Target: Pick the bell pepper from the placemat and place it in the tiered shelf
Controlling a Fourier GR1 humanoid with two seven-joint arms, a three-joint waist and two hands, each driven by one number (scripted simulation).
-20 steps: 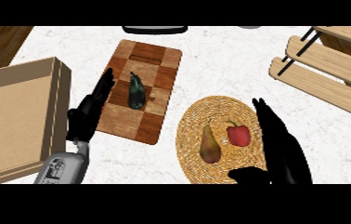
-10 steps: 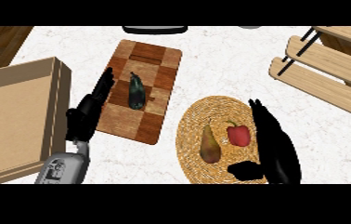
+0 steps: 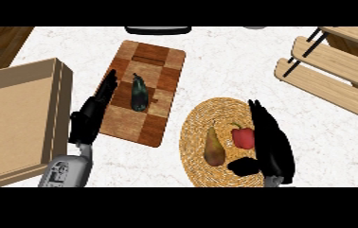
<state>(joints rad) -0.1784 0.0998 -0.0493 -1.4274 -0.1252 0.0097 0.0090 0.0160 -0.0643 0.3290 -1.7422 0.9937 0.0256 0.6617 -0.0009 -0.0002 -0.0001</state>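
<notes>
A small red bell pepper [image 3: 243, 137] with a green stem lies on the round woven placemat [image 3: 202, 116], right of a brown-green pear [image 3: 214, 148]. My right hand [image 3: 269, 142] stands just right of the pepper, fingers straight and pointing away, thumb [image 3: 243, 166] bent in below the pepper; it looks close to touching it. The wooden tiered shelf [image 3: 323, 66] stands at the upper right. Over the left edge of the chequered cutting board [image 3: 143, 92] my left hand [image 3: 91, 116] rests open.
A dark aubergine [image 3: 139, 93] lies on the cutting board. A large cardboard box [image 3: 28, 118] fills the left side. A dark object [image 3: 158, 30] sits at the counter's far edge. White marbled counter lies between the placemat and the shelf.
My right hand has moved forward and left along the placemat, coming up beside the pepper, with the thumb now under it. The left hand has not moved.
</notes>
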